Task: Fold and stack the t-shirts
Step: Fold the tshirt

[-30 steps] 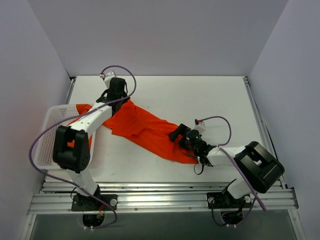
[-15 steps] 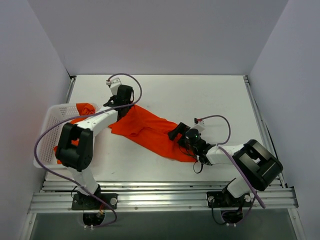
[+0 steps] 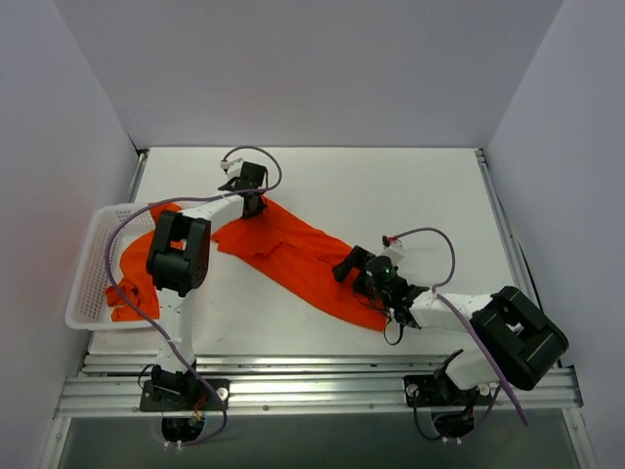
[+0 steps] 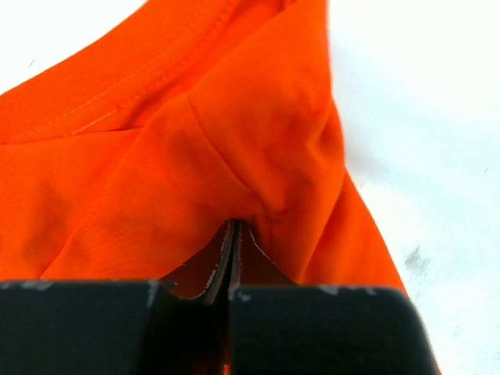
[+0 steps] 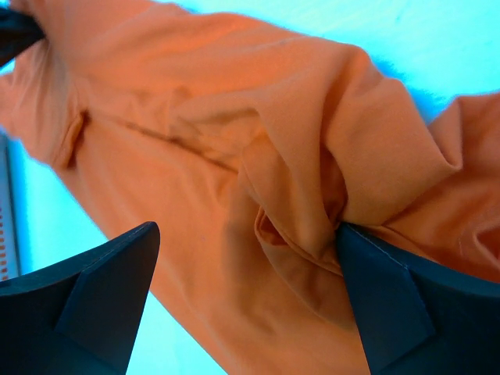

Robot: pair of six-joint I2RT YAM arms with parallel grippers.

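1. Spreading the shirt out is the step in hand, by my read. The orange-red t-shirt point(image 3: 293, 256) lies as a rumpled diagonal band on the white table point(image 3: 420, 195), running from upper left of centre down to lower right of centre, and it is not yet flat.
2. Your left gripper point(image 3: 252, 202) is pressed together on the band's upper-left end. The wrist view shows it pinching a fold just below a stitched hem.
3. Your right gripper point(image 3: 354, 270) sits low over the lower-right end with its jaws spread wide. A bunched ridge of cloth lies between them, and nothing is gripped.
4. A second t-shirt point(image 3: 130, 272) waits crumpled in the white perforated basket point(image 3: 86, 298) at the left edge.
5. Next, I'd judge, you close the right jaws on that ridge, ideally at a hem or corner. Then draw the two ends apart so the shirt lies flat for folding.
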